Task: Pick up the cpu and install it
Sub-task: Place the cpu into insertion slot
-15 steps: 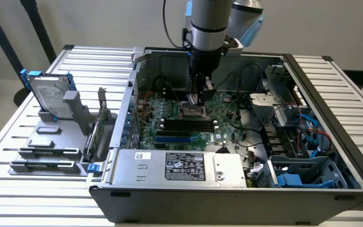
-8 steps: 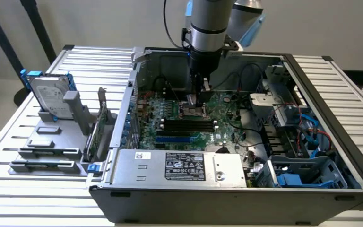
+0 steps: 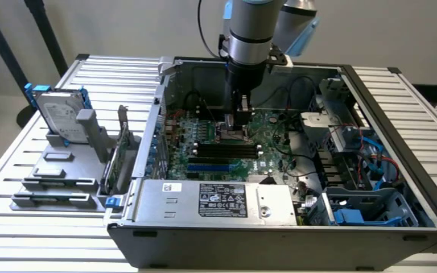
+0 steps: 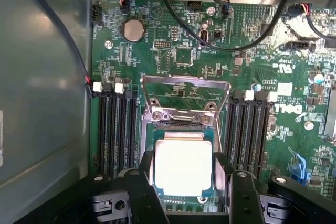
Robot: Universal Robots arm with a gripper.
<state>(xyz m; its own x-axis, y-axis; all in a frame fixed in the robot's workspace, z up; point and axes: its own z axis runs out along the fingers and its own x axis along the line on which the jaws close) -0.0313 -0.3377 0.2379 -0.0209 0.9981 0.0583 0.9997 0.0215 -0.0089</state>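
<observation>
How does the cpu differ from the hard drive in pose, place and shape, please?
The cpu lies flat, gripped by the hand over the motherboard socket inside the case. The hard drive stands on edge in a grey holder outside it, on the exterior view's left. The cpu is square, while the hard drive is oblong and sits in a blue frame. Both have silver-grey metal faces.

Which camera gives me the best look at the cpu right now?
Wrist view: the cpu faces the camera squarely, held by the gripper over the socket. In the exterior view the gripper, low over the motherboard, blocks it.
</observation>
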